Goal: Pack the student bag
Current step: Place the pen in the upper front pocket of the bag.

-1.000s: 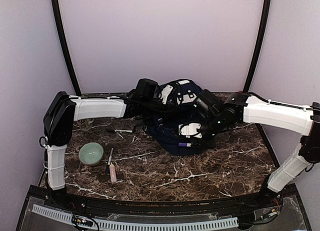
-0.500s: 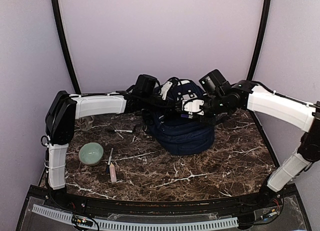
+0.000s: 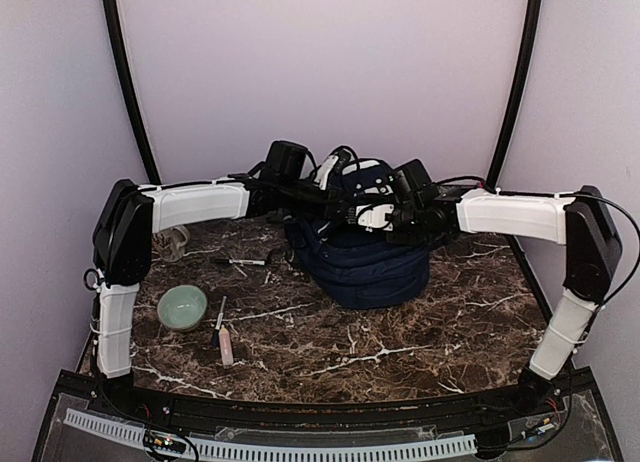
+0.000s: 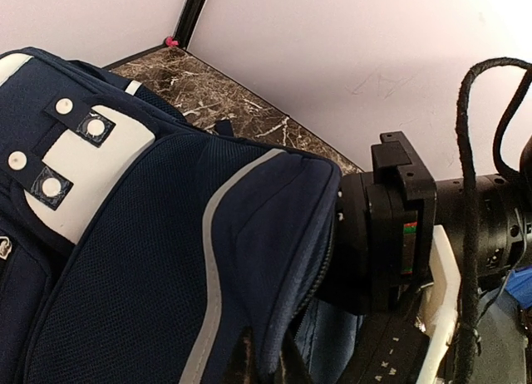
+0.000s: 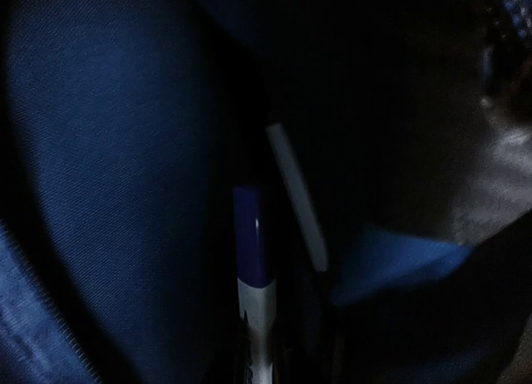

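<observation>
**A:** Where is the student bag (image 3: 362, 267) placed?

**B:** At upper centre of the top view, at the back of the bench (image 3: 400, 342), with its mouth lifted. The left gripper (image 3: 335, 177) is closed and judged to be pinched on the mouth's edge; its fingers are barely seen. The right gripper (image 3: 372, 218) is sunk into the mouth, apparently closed on a blue-capped pen (image 5: 252, 259).

**A:** What risks are noted?

**B:** If the fabric slips from the left gripper, the mouth would be dropped onto the right gripper. The pen could also be caught on the lining and left sticking out.

**A:** What is noted for containers?

**B:** In the bag, the pen and a white stick (image 5: 297, 197) beside it are seen. The rest is too dark. A green bowl (image 3: 182, 307) is noted at lower left, with nothing made out in it. A small tool (image 3: 217, 324) lies just beside it.
</observation>
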{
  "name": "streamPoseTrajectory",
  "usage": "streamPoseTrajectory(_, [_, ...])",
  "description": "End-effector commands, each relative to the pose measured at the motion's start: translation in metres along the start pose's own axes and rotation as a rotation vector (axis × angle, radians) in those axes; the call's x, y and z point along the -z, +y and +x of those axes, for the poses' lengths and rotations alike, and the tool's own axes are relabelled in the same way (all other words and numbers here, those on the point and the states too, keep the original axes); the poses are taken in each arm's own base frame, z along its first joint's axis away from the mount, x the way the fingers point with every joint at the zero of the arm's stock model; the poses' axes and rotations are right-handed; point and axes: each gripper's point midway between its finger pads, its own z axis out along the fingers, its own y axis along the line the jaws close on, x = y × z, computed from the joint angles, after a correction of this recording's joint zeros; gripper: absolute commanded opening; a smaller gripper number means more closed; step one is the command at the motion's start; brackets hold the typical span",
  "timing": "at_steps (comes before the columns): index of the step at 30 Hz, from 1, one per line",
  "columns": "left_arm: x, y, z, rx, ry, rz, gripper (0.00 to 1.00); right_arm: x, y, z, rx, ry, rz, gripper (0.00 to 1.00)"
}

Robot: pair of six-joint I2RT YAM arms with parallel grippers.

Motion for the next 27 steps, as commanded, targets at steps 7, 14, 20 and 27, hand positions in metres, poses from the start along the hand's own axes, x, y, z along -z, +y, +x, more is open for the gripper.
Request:
streamPoseTrajectory(7, [0.024, -0.048, -0.062, -0.082, -0.13, 0.146, 0.0, -0.021, -0.018, -0.004, 0.08, -0.066, 0.29, 0.08])
streamPoseTrajectory(14, [0.021, -0.043, -0.05, -0.035, -0.108, 0.137, 0.0, -0.032, -0.01, 0.0, 0.064, -0.064, 0.328, 0.19])
streamPoseTrajectory(20, [0.018, -0.034, -0.039, -0.022, -0.091, 0.104, 0.0, -0.007, -0.001, -0.008, -0.082, -0.14, 0.223, 0.25])
streamPoseTrajectory(27, [0.015, -0.02, -0.025, -0.026, -0.047, 0.036, 0.0, 0.066, 0.029, -0.023, -0.178, -0.323, -0.032, 0.36])
